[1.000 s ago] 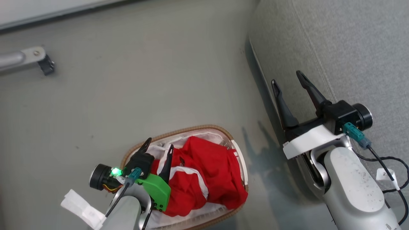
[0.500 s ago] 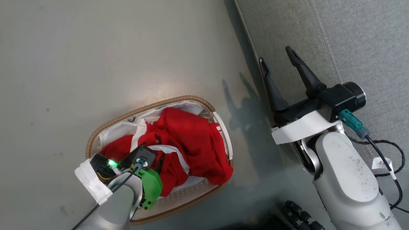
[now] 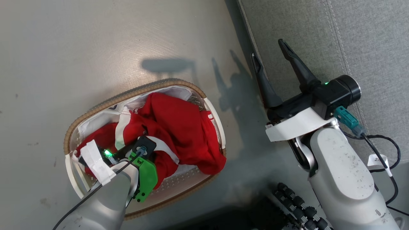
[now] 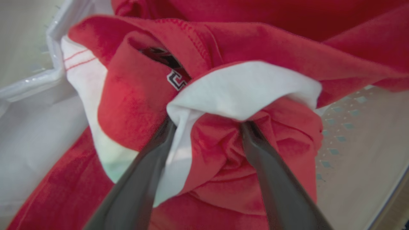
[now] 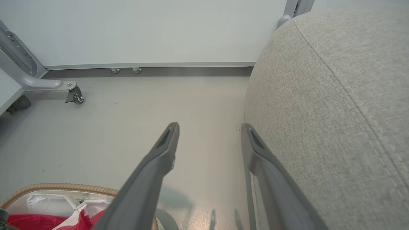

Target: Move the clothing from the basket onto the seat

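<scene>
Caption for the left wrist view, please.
Left pincer open, its fingers straddling a bunched fold of red-and-white clothing in the basket.

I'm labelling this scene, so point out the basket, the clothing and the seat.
basket (image 3: 143,88), head view, brown woven rim.
clothing (image 3: 182,127), head view, red fabric fold.
seat (image 3: 383,38), head view, grey cushion top.

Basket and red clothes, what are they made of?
The basket looks like hard white plastic, punched with little holes, with a brown woven rim, maybe rattan. The clothing looks like soft matte fabric: it folds and wrinkles.
</scene>
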Robot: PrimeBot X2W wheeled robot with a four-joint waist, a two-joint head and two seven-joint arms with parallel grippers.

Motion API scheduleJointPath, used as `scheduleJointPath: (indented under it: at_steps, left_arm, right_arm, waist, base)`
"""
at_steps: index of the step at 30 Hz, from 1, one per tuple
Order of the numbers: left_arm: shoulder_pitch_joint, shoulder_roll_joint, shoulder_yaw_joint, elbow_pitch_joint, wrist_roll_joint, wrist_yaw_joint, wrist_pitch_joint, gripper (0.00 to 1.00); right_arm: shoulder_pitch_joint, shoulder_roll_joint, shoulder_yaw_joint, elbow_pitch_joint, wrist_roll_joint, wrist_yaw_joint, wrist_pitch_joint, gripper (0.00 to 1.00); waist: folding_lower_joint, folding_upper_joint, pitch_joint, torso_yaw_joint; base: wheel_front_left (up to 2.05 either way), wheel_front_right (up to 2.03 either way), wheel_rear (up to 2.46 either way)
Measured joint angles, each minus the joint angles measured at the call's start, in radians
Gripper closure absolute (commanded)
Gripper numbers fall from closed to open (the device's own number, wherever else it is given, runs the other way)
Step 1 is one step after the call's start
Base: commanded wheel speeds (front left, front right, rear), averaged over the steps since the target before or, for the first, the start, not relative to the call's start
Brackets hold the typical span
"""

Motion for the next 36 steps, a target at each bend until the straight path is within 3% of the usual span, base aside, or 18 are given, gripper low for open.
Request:
scheduleJointPath:
  at_steps: [1, 2, 12, 19, 25, 36]
  left_arm:
    - [-0.001, 0.000, -0.006, 0.001, -0.016, 0.000, 0.006, 0.02]
    - [-0.001, -0.001, -0.017, 0.003, -0.034, 0.000, 0.007, 1.00]
    - [0.073, -0.005, -0.091, -0.006, -0.170, 0.000, -0.051, 1.00]
    - [0.151, -0.009, -0.077, -0.054, -0.256, 0.000, -0.078, 1.00]
    - [0.243, 0.008, -0.016, -0.246, -0.279, 0.017, -0.080, 1.00]
    - [0.448, 0.039, 0.165, -0.688, -0.190, 0.051, -0.081, 1.00]
  right_arm:
    - [0.000, 0.001, 0.001, 0.003, 0.000, 0.000, 0.000, 0.00]
    - [0.000, 0.001, 0.002, 0.008, 0.000, 0.000, 0.000, 0.00]
    - [0.011, -0.003, 0.016, 0.055, 0.002, 0.000, 0.000, 0.00]
    - [0.067, -0.012, 0.026, 0.092, 0.013, 0.000, 0.000, 0.00]
    - [0.129, -0.027, 0.021, 0.121, 0.022, 0.000, 0.000, 0.00]
    - [0.245, -0.044, 0.018, 0.157, 0.030, 0.000, 0.000, 0.00]
  waist:
    - [0.0000, 0.0000, -0.001, 0.000]
    - [0.0000, 0.0000, -0.004, 0.000]
    - [-0.0001, 0.0000, -0.104, 0.012]
    - [-0.0002, 0.0000, -0.228, 0.031]
    - [-0.0002, 0.0000, -0.346, 0.057]
    - [-0.0003, 0.0000, -0.559, 0.123]
  base:
    - [0.00, 0.00, 0.00]
    - [0.00, 0.00, 0.00]
    - [0.00, 0.00, 0.00]
    - [0.00, 0.00, 0.00]
    - [0.00, 0.00, 0.00]
    - [0.00, 0.00, 0.00]
